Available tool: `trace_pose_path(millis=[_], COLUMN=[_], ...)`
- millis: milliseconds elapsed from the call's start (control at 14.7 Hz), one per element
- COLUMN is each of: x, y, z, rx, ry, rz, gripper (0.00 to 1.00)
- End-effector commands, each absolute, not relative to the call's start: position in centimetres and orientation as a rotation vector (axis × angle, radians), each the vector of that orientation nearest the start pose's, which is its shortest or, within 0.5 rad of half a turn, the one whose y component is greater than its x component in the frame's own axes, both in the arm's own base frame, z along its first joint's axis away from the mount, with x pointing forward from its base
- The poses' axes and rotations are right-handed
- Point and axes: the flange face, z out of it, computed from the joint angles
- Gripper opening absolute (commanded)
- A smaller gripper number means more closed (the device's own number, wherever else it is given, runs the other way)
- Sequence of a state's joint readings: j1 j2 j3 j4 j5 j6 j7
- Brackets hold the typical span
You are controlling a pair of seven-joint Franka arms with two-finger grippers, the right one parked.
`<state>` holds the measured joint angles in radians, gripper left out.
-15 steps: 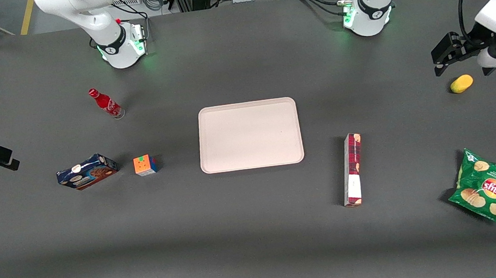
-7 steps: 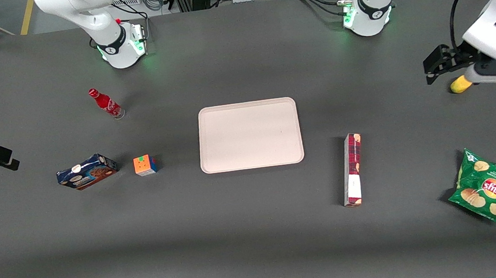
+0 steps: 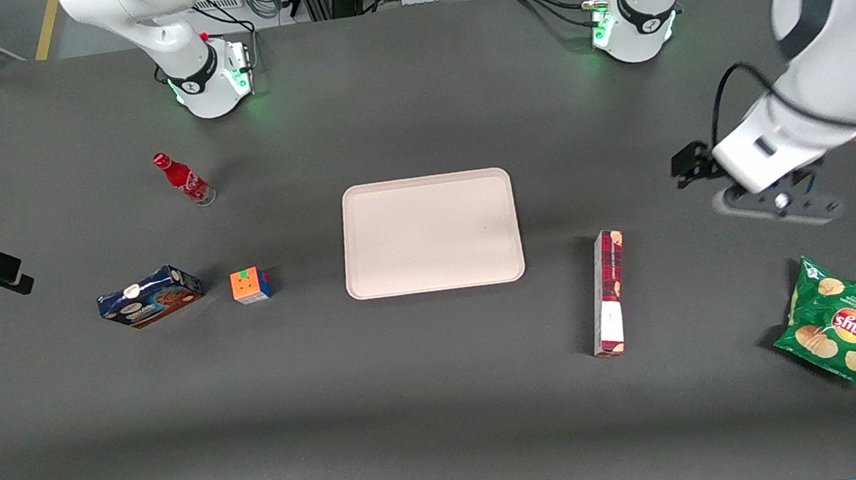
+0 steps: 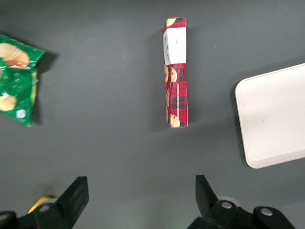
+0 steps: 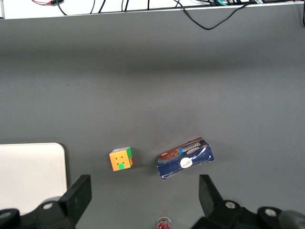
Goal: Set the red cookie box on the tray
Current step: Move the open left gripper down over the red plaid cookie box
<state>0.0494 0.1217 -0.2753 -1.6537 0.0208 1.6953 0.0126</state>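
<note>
jaws spread wide, empty, above the table. red cookie box lies flat ahead of them, clear of tray. centre over its middle, straddle the narrow width, then descend.

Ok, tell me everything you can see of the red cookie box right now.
The red cookie box is a long, narrow dark-red plaid carton, apparently cardboard, with a white label panel and cookie pictures. It lies flat on the table, closed, beside the tray but apart from it. Nothing touches it; the open gripper hangs above the table, short of it.
</note>
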Motion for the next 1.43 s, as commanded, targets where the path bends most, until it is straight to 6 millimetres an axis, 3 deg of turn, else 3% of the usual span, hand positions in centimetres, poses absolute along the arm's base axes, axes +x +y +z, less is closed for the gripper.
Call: trace_pose_path(millis=[0,273,545,682,955,1364], x=[57.6,57.9,59.6,59.8,59.5,60.5], y=[-13.1,-14.6,-15.1,-16.5,-19.0,-20.3], z=[45.8,39.3,34.4,32.3,29.4,25.3], rx=[-3.112,-3.115,-3.124,-3.135,-3.096,-3.114], ry=[0.388,0.442,0.420,0.403,0.374,0.419], rz=[0.069,0.056,0.015,0.000,-0.006,-0.057], gripper=[1.00,1.00,1.00,1.00,1.00,1.00])
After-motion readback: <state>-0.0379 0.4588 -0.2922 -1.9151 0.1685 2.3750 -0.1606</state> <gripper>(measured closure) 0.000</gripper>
